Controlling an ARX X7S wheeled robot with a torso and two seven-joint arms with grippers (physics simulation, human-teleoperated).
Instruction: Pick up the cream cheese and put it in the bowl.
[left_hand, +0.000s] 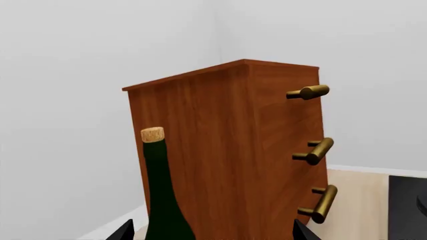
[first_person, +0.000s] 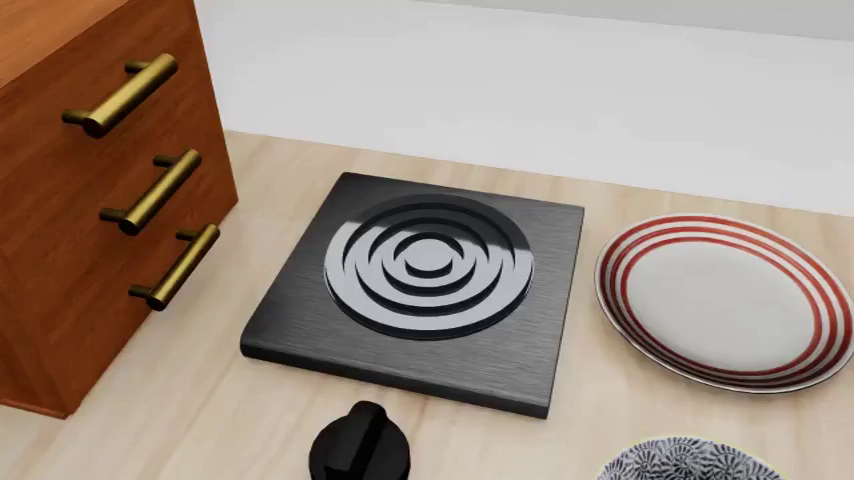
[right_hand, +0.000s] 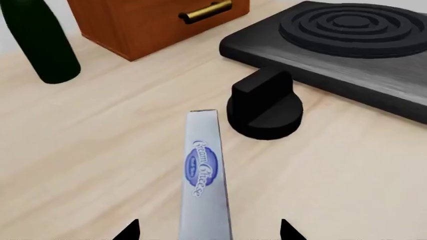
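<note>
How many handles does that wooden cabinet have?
3, stacked down the cabinet front at the head view's left: top handle, middle handle, bottom handle. No others show, though the cabinet runs past the frame edge.

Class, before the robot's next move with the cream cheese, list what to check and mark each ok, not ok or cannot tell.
1. Flat silver-grey cream cheese box with blue oval logo located, between the right hand's fingertips: ok.
2. Right hand shut on it: cannot tell.
3. Black-and-white floral bowl in view: ok, only its rim.
4. Black knob clear of the box: ok, close beside.
5. Left hand out of the way, facing the dark green corked bottle: ok.
</note>
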